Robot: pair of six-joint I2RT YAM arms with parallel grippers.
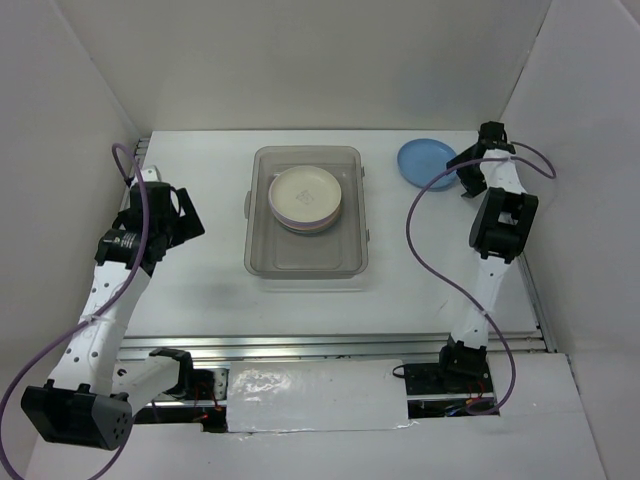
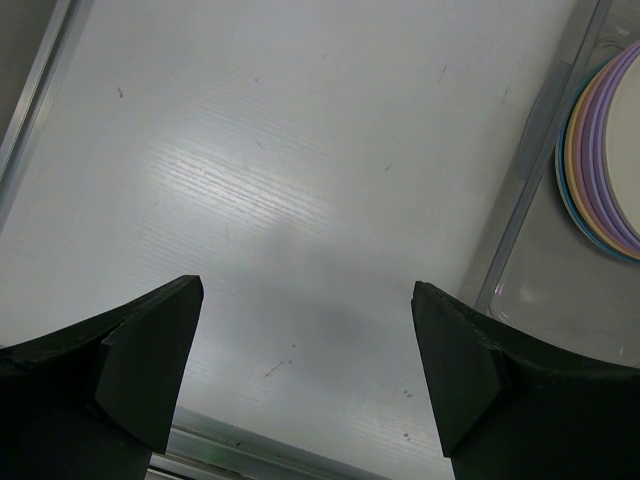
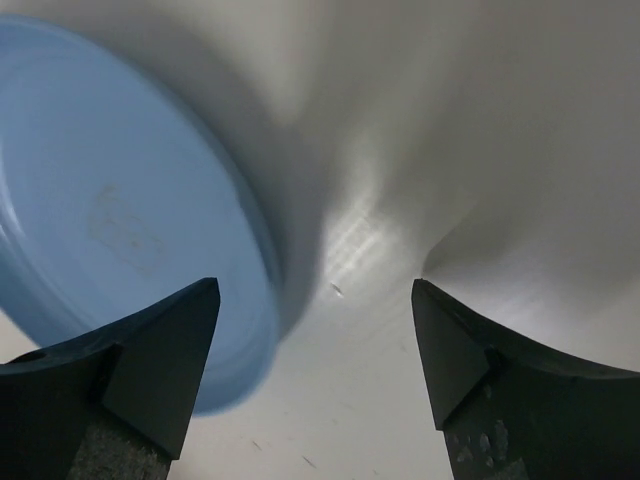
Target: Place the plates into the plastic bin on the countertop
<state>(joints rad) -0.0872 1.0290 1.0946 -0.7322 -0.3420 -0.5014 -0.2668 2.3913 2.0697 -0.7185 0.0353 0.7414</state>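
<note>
The clear plastic bin (image 1: 262,255) sits mid-table and holds a stack of plates (image 1: 305,197) with a cream one on top; lavender, orange-yellow and blue rims show in the left wrist view (image 2: 600,160). A blue plate (image 1: 424,161) lies on the countertop (image 1: 200,290) at the back right; it also shows in the right wrist view (image 3: 110,200). My right gripper (image 1: 478,168) is open beside the blue plate's right edge, its left finger (image 3: 165,360) over the rim. My left gripper (image 1: 180,215) is open and empty above bare countertop left of the bin.
White walls (image 1: 300,60) enclose the table on three sides. A metal rail (image 1: 330,345) runs along the front edge. The bin wall (image 2: 520,190) stands just right of my left gripper. A purple cable (image 1: 425,230) loops from the right arm.
</note>
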